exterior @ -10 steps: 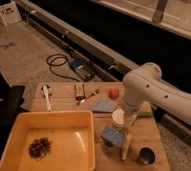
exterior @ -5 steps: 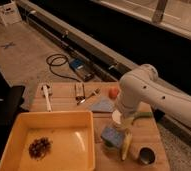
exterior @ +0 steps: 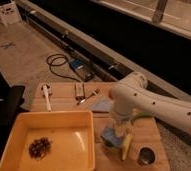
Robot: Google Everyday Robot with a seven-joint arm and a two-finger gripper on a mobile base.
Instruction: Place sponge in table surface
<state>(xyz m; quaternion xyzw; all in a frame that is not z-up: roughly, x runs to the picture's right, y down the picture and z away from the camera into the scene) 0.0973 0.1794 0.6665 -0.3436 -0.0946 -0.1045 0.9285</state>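
Arm [exterior: 139,97] elbow has shifted left and a little lower in frame versus a second ago. It now covers the reddish object that showed earlier at mid-table. Nothing else has changed place.

Left to right:
- Yellow tray [exterior: 54,116], lower left, with a dark clump [exterior: 39,147] inside.
- White utensil [exterior: 46,97] on the table surface [exterior: 148,133], just above the tray.
- Grey-blue cloth [exterior: 101,105] lies flat at centre, partly behind the arm.
- Sponge [exterior: 110,136], lower centre, just right of the tray wall. Cannot tell whether it rests on the wood.
- Gripper [exterior: 116,130] points down, right over the sponge. Cannot tell whether it grips or stands loose.
- Long yellow item [exterior: 126,147] sits beside the sponge on its right.
- Dark round object [exterior: 146,156] at lower right.
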